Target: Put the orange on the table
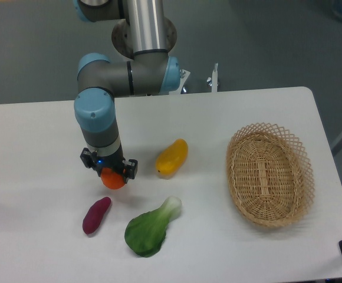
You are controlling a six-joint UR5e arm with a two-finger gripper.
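Note:
The orange [113, 179], small, round and bright orange, sits between the fingers of my gripper [111, 175], which is shut on it. It is at the left middle of the white table [35, 147], just above and right of a purple sweet potato. Whether the orange touches the tabletop cannot be told from this view. The arm reaches down from the back, and its wrist hides the top of the fruit.
A purple sweet potato [96, 214] lies just below the gripper. A leafy green vegetable [150, 229] lies at the front middle, a yellow-orange mango-like fruit [172, 157] to the gripper's right. An oval wicker basket [269, 174] stands at the right.

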